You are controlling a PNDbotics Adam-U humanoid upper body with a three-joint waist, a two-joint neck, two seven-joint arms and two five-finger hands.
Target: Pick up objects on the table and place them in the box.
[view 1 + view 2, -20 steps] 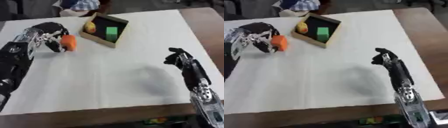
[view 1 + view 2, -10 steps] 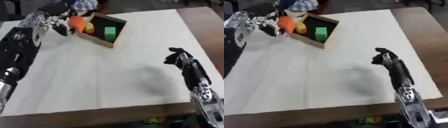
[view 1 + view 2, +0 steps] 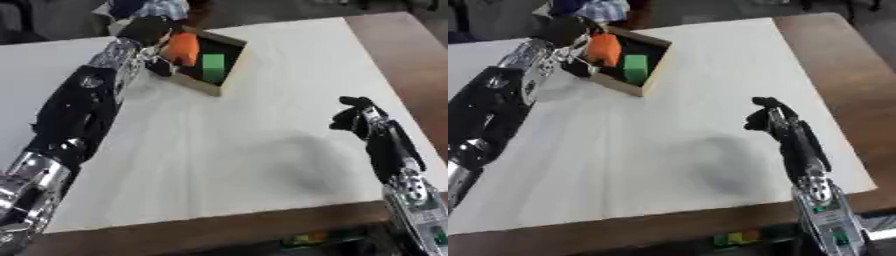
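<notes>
My left hand (image 3: 150, 34) is at the far left of the table, over the near left edge of the open wooden box (image 3: 229, 71). Its fingers are curled round an orange object (image 3: 183, 47), which hangs just above the box's left part. A green block (image 3: 212, 67) lies inside the box. My right hand (image 3: 357, 117) hovers over the white table at the right, fingers partly open and holding nothing.
The white tabletop (image 3: 236, 150) is bordered by a brown wooden edge (image 3: 411, 55) on the right and front. A blue and white cloth (image 3: 144, 7) is at the far edge behind the box.
My left hand has carried the orange object from the table's left side up and to the right, to just over the box. The right hand has stayed still.
</notes>
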